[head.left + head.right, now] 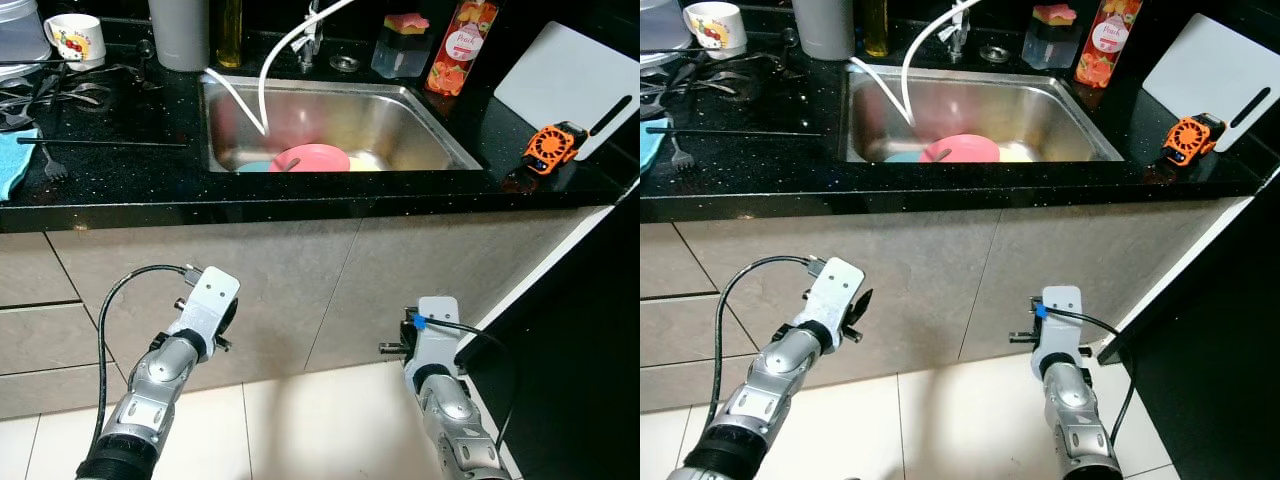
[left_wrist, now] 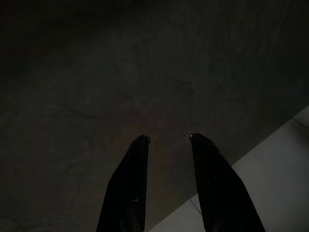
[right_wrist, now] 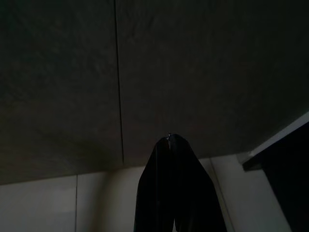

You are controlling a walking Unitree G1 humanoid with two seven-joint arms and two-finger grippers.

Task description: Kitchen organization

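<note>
A steel sink [image 1: 430,125] is set in the black counter [image 1: 120,185], holding a pink bowl [image 1: 310,157] with a blue dish and a yellow one beside it. Both arms are low in front of the grey cabinet doors, below the counter edge. My left gripper [image 2: 169,138] is open with nothing between its fingers and points at the cabinet face. My right gripper [image 3: 169,139] is shut and empty, aimed at the cabinet near a door seam. The left wrist [image 1: 210,300] and right wrist [image 1: 435,325] show in the left eye view.
On the counter lie a fork [image 1: 50,160], a blue cloth [image 1: 12,160], a mug [image 1: 75,38], a grey canister [image 1: 180,32], a red bottle [image 1: 460,45], a sponge holder [image 1: 402,45], an orange gadget [image 1: 553,146] and a white cutting board [image 1: 565,80]. A dark unit [image 1: 580,380] stands right.
</note>
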